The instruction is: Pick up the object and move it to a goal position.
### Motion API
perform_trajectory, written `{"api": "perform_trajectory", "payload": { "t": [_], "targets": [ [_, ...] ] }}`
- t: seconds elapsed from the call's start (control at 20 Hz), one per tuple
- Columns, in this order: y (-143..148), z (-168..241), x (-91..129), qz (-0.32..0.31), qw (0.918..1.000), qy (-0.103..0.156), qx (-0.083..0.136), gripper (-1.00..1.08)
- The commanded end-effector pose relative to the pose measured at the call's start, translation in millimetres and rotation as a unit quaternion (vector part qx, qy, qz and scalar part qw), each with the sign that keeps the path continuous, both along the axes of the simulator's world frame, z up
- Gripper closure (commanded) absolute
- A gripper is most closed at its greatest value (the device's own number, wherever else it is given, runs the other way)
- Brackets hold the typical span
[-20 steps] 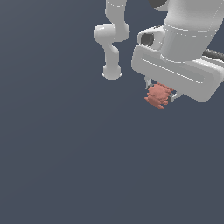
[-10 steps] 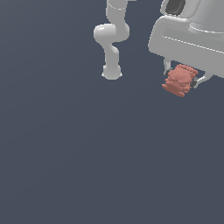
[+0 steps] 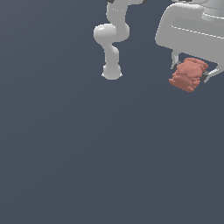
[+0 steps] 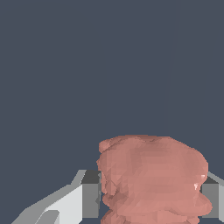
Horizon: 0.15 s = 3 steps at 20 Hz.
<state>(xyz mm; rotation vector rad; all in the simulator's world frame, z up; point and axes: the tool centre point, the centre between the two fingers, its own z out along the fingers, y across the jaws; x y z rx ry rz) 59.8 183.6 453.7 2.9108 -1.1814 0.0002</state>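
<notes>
The object is a small salmon-red lumpy chunk [image 3: 189, 74] with a bumpy surface. It hangs between the fingers of my white gripper [image 3: 190, 73] at the upper right of the exterior view, well above the dark floor. In the wrist view the chunk [image 4: 153, 179] fills the space between the two grey finger pads [image 4: 90, 199], which press on its two sides. The gripper is shut on it.
The arm's white base and lower links [image 3: 112, 41] stand at the top middle of the exterior view. The floor [image 3: 87, 153] is a plain dark grey-blue surface with nothing else on it in view.
The gripper has carried the chunk toward the exterior view's right and a little upward over the last second. Its hold on the chunk is unchanged.
</notes>
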Motion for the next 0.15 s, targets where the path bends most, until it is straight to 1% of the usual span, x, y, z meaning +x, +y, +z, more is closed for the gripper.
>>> {"api": "perform_trajectory", "payload": {
  "t": [0.0,0.1],
  "targets": [
    [0.9,1.6,0.3,0.0,1.0,0.0,0.0,1.08],
    [1.1,1.9,0.3,0.0,1.0,0.0,0.0,1.08]
  ]
}}
